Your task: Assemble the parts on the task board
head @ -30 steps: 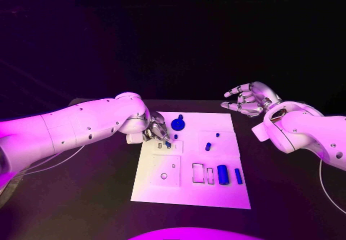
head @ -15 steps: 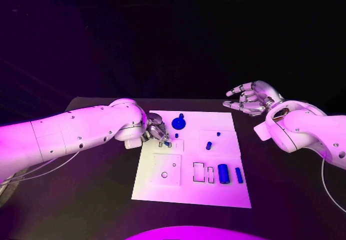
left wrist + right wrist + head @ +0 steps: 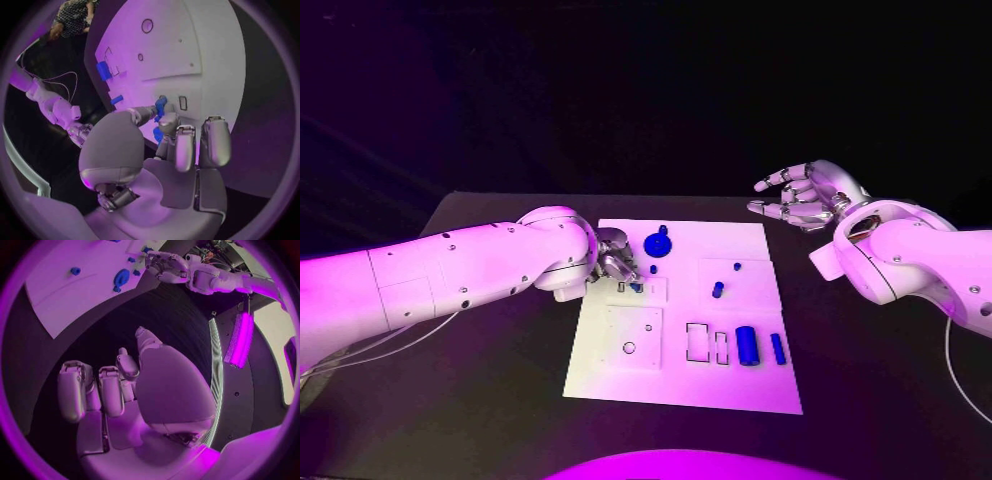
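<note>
The left hand (image 3: 613,262) is pinching a small blue part (image 3: 160,105) directly above the small slot (image 3: 182,103) near the task board (image 3: 733,385)'s left edge; the right hand (image 3: 798,197) is hovering released, well apart.

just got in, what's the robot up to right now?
It is assembling blue parts on the white task board. The left hand is down at the board's far left area, pinching a small blue part at its fingertips beside a small rectangular slot. The right hand hovers off the board's far right corner, fingers apart, holding nothing. Several blue parts lie on or stand in the board, including a round blue part and a blue cylinder.
</note>
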